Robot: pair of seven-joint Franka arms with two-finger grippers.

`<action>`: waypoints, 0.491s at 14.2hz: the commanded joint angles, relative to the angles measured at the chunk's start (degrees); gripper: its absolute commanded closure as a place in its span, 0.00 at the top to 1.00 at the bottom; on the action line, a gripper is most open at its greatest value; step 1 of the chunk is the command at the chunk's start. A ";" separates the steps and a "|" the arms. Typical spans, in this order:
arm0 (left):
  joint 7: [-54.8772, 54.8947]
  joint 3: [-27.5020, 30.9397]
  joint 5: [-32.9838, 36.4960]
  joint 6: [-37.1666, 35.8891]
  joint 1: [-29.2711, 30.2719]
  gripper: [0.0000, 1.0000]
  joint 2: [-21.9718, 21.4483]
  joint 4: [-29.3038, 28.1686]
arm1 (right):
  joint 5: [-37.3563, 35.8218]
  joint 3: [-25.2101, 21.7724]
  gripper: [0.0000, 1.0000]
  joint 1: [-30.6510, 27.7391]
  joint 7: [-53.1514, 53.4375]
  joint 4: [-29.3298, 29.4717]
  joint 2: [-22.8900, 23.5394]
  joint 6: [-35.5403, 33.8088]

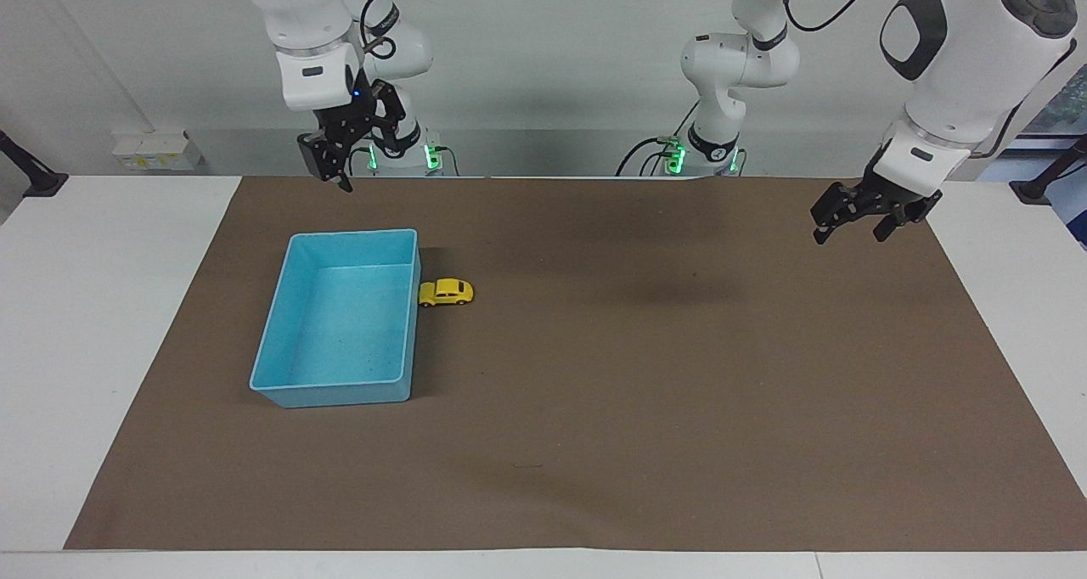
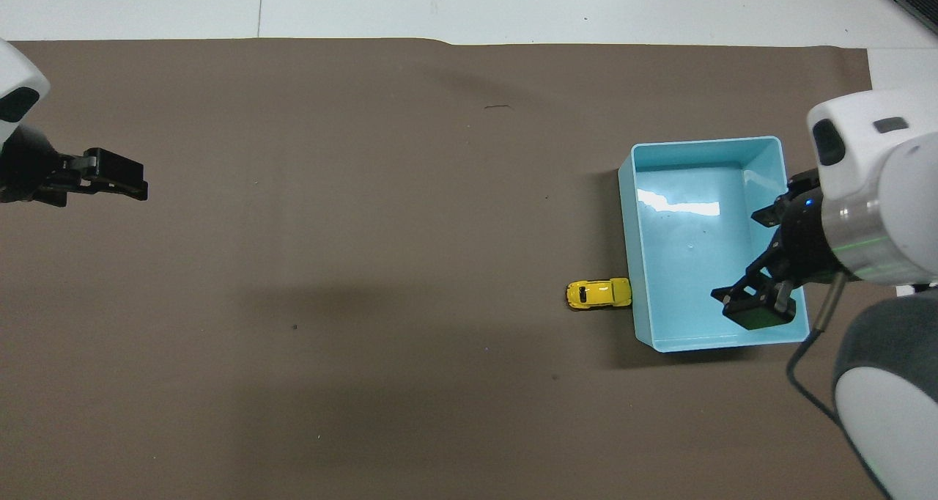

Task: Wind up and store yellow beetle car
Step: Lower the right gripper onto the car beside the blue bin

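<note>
The yellow beetle car [image 1: 445, 292] stands on the brown mat, its end against the outer side wall of the blue bin [image 1: 284, 328], toward the left arm's end. It also shows in the overhead view [image 2: 599, 293] beside the bin [image 2: 703, 142]. The bin holds nothing. My right gripper [image 1: 344, 161] is open and empty, raised high over the bin's end nearest the robots [image 2: 755, 306]. My left gripper [image 1: 849, 233] is open and empty, up in the air over the mat at the left arm's end [image 2: 117, 185], well away from the car.
The brown mat [image 1: 645, 409] covers most of the white table [image 1: 102, 324]. Nothing else lies on the mat.
</note>
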 commanded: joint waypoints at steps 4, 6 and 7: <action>0.61 -0.62 -0.21 -3.13 0.77 1.00 -1.21 -0.13 | 0.83 -0.04 1.00 1.66 -16.24 -11.11 -2.86 6.88; 0.61 -0.36 -0.21 -3.21 0.77 1.00 -1.20 -0.13 | 0.92 -0.04 1.00 1.75 -25.03 -15.24 -2.33 12.59; 0.53 -0.27 -0.21 -3.65 1.03 1.00 -1.29 -0.21 | 0.92 -0.04 1.00 1.84 -26.64 -17.69 -2.33 15.05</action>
